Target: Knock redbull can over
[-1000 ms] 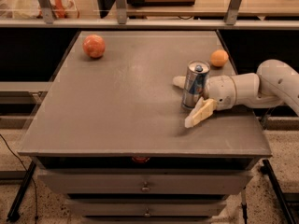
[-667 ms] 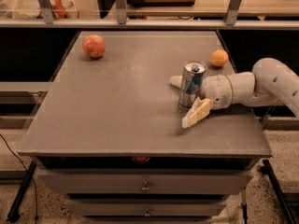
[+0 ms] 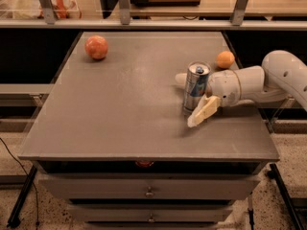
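Observation:
The redbull can (image 3: 196, 87), slim, blue and silver with a silver top, stands about upright on the right part of the grey table (image 3: 120, 104). My gripper (image 3: 185, 101) reaches in from the right on a white arm. Its fingers are spread, and the can is between them. The cream front finger (image 3: 204, 112) lies just in front of the can's base. The back finger (image 3: 181, 78) shows behind the can to its left. The jaws do not clamp the can.
A small orange fruit (image 3: 225, 59) sits just behind the gripper's wrist near the table's right edge. A larger reddish-orange fruit (image 3: 97, 47) sits at the far left. A shelf rail runs behind the table, and drawers (image 3: 148, 190) are below its front edge.
The gripper has slid slightly left across the table. The can has shifted a little left with it and still stands.

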`<state>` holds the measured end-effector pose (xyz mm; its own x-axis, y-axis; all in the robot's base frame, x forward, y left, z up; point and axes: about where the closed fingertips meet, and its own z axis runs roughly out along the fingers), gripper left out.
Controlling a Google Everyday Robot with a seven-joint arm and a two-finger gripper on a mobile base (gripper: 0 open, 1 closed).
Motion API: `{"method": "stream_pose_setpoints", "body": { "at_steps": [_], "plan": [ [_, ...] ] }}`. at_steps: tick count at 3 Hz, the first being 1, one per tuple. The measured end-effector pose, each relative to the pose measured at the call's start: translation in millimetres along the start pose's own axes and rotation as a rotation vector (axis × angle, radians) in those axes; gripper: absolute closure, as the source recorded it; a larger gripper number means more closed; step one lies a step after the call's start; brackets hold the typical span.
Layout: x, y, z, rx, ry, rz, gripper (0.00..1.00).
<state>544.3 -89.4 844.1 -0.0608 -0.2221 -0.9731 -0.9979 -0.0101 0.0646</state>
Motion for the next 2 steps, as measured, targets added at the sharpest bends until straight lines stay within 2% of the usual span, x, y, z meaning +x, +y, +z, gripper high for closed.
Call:
{"method": "stream_pose_setpoints", "body": {
  "at_steps": [1,2],
  "plan": [
    [-6.1,-0.1,1.2,0.008,0.039,-0.009,0.00],
    [-21.2,2.0,-1.8,0.033,0.140,-0.023,0.00]
  ]
}}
